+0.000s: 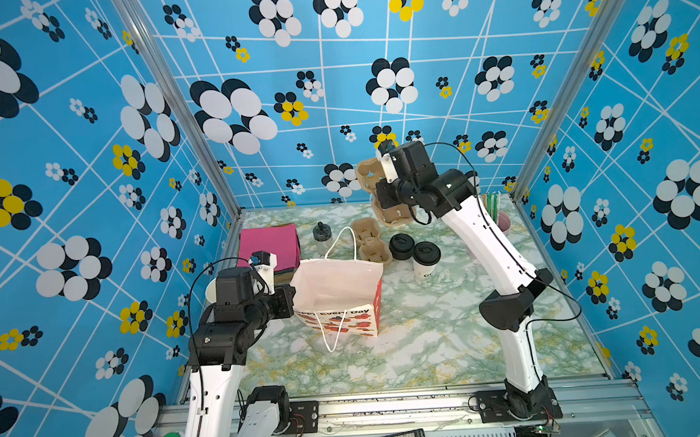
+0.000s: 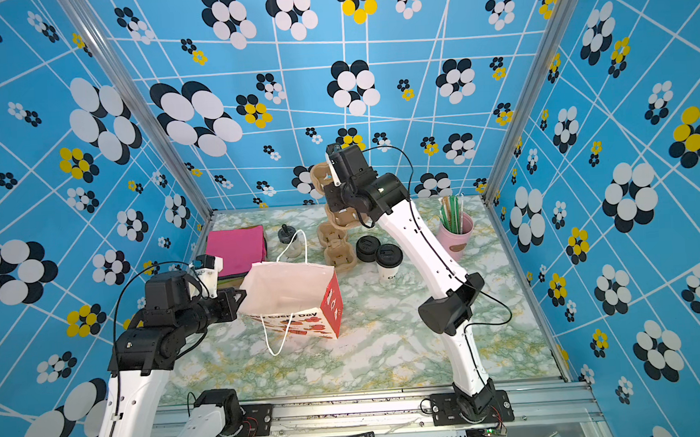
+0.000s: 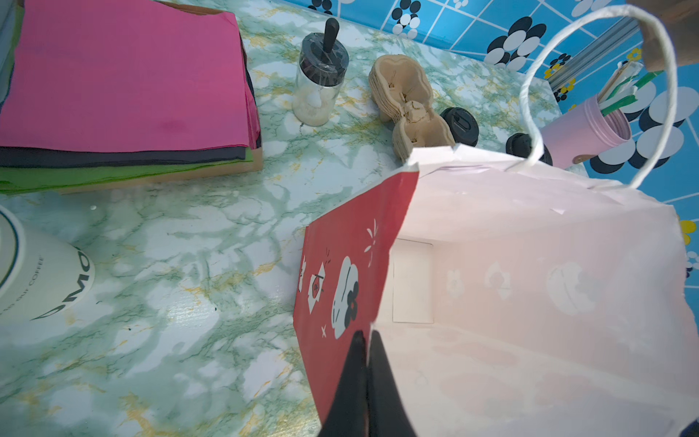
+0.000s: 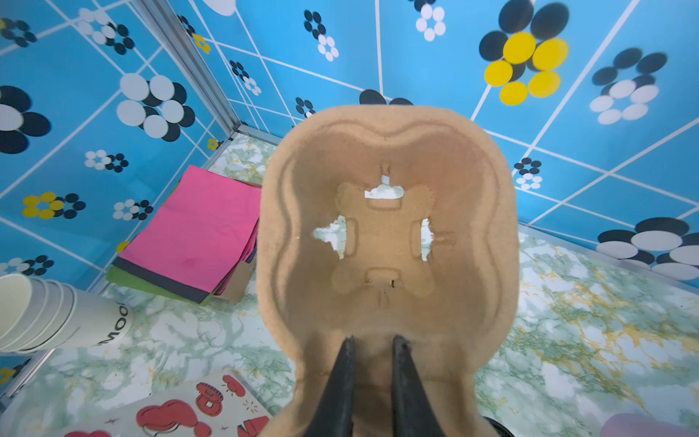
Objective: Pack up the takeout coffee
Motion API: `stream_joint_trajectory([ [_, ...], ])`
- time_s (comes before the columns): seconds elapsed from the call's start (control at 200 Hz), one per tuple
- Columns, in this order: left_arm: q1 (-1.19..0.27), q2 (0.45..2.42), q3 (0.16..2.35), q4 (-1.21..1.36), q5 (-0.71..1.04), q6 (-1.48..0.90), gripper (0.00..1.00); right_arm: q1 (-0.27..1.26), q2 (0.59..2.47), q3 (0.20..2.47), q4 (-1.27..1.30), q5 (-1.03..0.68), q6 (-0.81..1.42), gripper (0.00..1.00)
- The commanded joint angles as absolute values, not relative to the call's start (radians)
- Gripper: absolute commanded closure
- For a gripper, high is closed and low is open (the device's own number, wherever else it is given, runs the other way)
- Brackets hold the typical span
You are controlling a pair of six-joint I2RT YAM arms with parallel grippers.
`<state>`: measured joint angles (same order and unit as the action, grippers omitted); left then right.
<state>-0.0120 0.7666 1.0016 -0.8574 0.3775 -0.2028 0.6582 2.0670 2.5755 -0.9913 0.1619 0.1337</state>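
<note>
At the left, the left hand (image 3: 366,335) is pinched together on the rim of the paper bag (image 3: 348,265), which stands open on the counter (image 1: 430,339) and looks empty as far as its inside shows. Beyond the bag, the right hand (image 4: 374,338) is clamped on a cup carrier (image 4: 386,234) held up off the counter. Further right the takeout coffee (image 1: 426,260) stands lidded and untouched near the bag, so the packing looks barely begun: carrier and cup are not yet inside.

The takeout coffee paper cup (image 1: 425,260) is white, its lid black; the paper bag (image 2: 331,308) is white with red pictures and has red sides
</note>
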Motion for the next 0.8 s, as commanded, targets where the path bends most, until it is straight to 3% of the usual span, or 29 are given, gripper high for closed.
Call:
stream_joint_trajectory([
  [0.0,-0.001,0.772,1.01,-0.824,0.444,-0.215,1.0,0.675,2.0,2.539,-1.023,0.108,0.091,0.85],
  [0.365,-0.002,0.823,1.041,-0.816,0.538,-0.233,1.0,0.761,1.809,2.36,-0.969,0.006,0.053,0.84],
  [0.795,-0.005,0.894,1.1,-0.833,0.581,-0.247,1.0,0.914,1.773,2.274,-0.97,0.0,0.059,0.83],
])
